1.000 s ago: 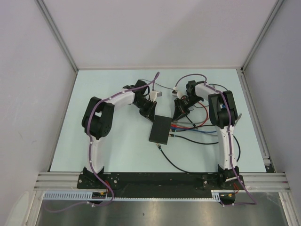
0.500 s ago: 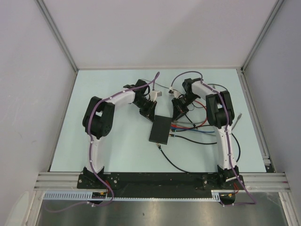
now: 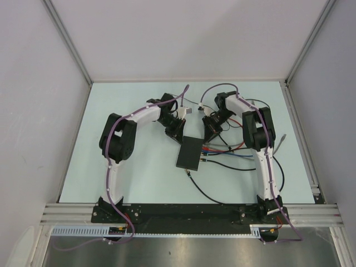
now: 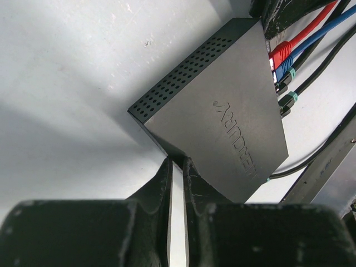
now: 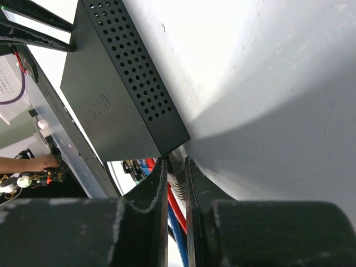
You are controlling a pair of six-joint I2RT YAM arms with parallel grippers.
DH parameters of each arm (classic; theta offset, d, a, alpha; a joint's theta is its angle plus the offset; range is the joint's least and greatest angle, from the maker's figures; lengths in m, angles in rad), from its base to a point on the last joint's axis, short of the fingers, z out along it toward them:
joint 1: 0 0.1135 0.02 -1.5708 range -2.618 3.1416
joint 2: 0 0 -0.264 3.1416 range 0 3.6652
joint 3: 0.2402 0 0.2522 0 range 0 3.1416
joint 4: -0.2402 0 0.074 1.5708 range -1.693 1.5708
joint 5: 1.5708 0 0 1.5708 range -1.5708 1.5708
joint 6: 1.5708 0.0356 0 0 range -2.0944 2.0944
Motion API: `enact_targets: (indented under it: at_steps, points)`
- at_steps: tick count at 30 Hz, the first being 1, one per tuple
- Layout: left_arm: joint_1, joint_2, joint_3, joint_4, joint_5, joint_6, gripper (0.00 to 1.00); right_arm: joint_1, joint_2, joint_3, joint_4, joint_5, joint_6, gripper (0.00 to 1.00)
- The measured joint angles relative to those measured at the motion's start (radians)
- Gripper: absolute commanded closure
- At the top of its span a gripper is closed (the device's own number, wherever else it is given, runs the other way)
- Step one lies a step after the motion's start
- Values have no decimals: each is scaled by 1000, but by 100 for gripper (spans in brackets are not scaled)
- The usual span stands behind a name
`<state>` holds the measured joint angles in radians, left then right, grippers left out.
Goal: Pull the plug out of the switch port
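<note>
The flat black switch box (image 3: 190, 152) lies mid-table, with cables plugged into its right long edge. My right gripper (image 3: 211, 132) sits at that edge's far corner. In the right wrist view its jaws (image 5: 176, 161) are shut on a light grey plug (image 5: 178, 181) whose tip meets the corner of the box (image 5: 111, 94). The port itself is hidden behind the plug. My left gripper (image 3: 177, 130) is at the box's far-left corner. In the left wrist view its jaws (image 4: 178, 162) stand a thin slit apart, holding nothing, tips against the box (image 4: 222, 100).
Red (image 4: 281, 53), blue (image 4: 285, 68) and black plugs fill the other ports along that edge. Their cables (image 3: 233, 150) trail right, past the right arm. One black cable (image 3: 206, 192) loops toward the near edge. A small white camera sits on the left gripper.
My right gripper has turned slightly, still shut on the plug. The left jaws have narrowed a little. The box has not moved.
</note>
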<state>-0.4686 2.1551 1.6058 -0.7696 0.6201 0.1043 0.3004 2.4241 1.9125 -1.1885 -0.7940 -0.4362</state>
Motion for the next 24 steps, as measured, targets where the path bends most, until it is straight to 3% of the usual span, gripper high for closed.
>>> enact_targets:
  at_steps: [14,24]
  points:
    - [0,2,4,-3,0,0,96,8,30,57,-64,7,-93,100]
    - [0,2,4,-4,0,0,97,9,120,195,-200,3,-140,100]
